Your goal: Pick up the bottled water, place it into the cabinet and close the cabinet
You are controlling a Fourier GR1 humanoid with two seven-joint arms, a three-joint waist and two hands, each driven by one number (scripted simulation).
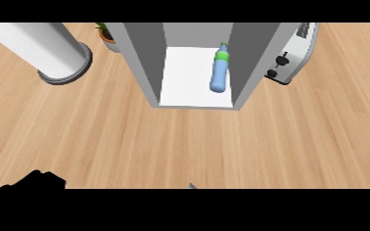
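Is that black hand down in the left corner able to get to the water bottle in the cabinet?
Probably yes. The bottle lies inside the open cabinet, with bare counter between it and the left hand. Only the hand's edge shows, so its reach is uncertain.

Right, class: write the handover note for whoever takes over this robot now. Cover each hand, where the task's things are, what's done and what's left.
Left hand: only a dark part shows at the lower left edge; fingers unreadable, nothing seen in it.
Right hand: not in view.
Bottled water: lying on the white floor of the cabinet, near its right wall, green cap toward the back.
Done: bottle is inside.
Left: close the cabinet; its front is open, and no door shows.
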